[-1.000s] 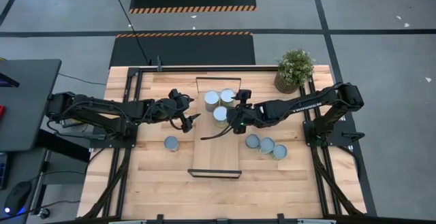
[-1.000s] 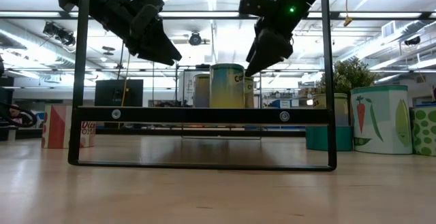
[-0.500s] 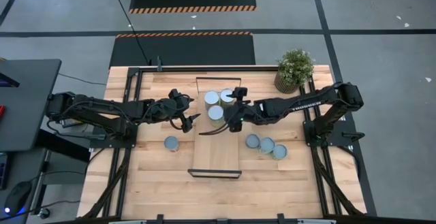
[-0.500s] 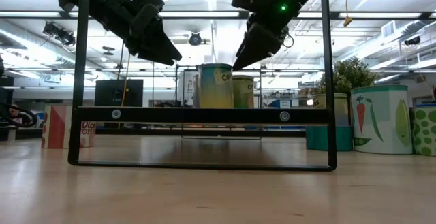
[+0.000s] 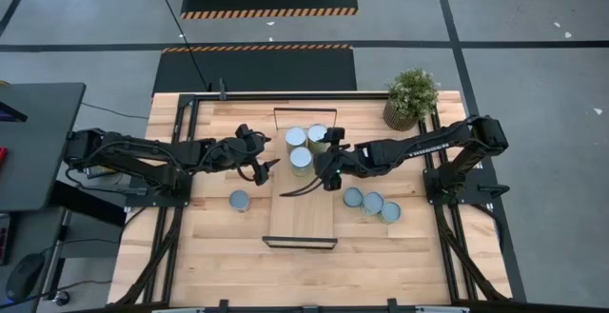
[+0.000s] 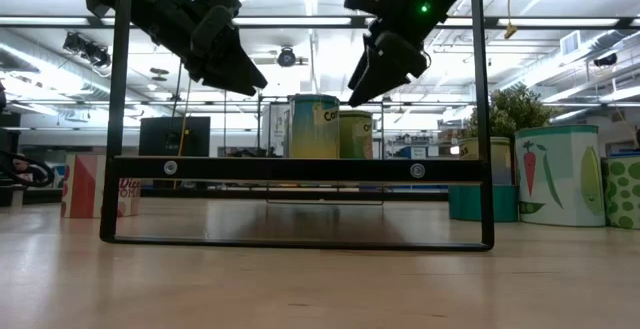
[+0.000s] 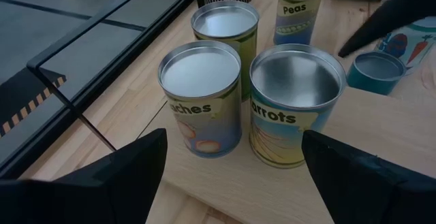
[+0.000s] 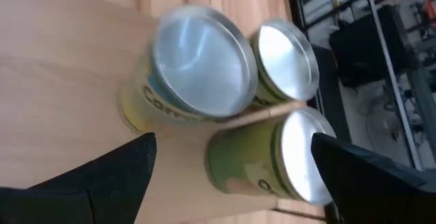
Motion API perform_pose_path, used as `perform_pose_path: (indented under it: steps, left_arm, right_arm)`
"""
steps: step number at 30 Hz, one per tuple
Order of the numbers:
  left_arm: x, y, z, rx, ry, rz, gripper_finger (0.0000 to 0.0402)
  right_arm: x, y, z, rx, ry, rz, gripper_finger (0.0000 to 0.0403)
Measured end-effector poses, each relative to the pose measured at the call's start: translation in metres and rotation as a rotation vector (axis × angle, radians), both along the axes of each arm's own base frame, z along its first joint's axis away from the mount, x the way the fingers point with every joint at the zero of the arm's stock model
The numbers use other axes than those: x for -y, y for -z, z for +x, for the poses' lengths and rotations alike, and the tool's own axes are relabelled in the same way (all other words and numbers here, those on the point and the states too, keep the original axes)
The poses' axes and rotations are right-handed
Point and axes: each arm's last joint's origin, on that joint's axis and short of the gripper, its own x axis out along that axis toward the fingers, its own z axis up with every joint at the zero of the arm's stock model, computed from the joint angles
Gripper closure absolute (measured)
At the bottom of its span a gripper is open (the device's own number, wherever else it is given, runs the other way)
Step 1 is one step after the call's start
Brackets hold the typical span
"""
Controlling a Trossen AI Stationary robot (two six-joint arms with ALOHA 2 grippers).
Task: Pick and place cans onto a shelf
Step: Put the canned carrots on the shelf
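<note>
Cans [image 5: 301, 147]: three stand clustered on the shelf [image 5: 303, 220], five on the light-wood worktop [image 5: 209, 256]. Both tools, left [image 5: 267, 166] and right [image 5: 324, 170], hover beside them, fingers wide, empty. Grey floor surrounds.

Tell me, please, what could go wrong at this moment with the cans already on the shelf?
The three silver-topped metal cans stand tightly clustered on the light-wood shelf. The right gripper, open, hangs close beside them and might bump one over. The left gripper, also open, hovers at the shelf's other edge, so the arms could collide.
</note>
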Motion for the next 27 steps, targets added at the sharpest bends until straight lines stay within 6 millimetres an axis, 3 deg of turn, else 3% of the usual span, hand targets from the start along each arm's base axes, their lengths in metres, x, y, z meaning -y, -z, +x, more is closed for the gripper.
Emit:
perform_pose_path:
  steps: [6,17,27]
  left_arm:
    - [0.0,-0.001,0.001,0.014,0.002,0.004,0.0056]
    - [0.0,-0.001,0.001,0.015,0.002,0.004,0.0056]
    - [0.0,-0.001,0.001,0.012,0.006,0.011,0.0056]
  right_arm:
    - [-0.003,-0.003,0.003,0.02,-0.043,-0.045,0.0004]
    - [0.021,-0.008,0.008,0.034,-0.053,-0.097,0.0004]
    - [0.022,-0.009,0.009,0.058,-0.038,-0.076,0.0004]
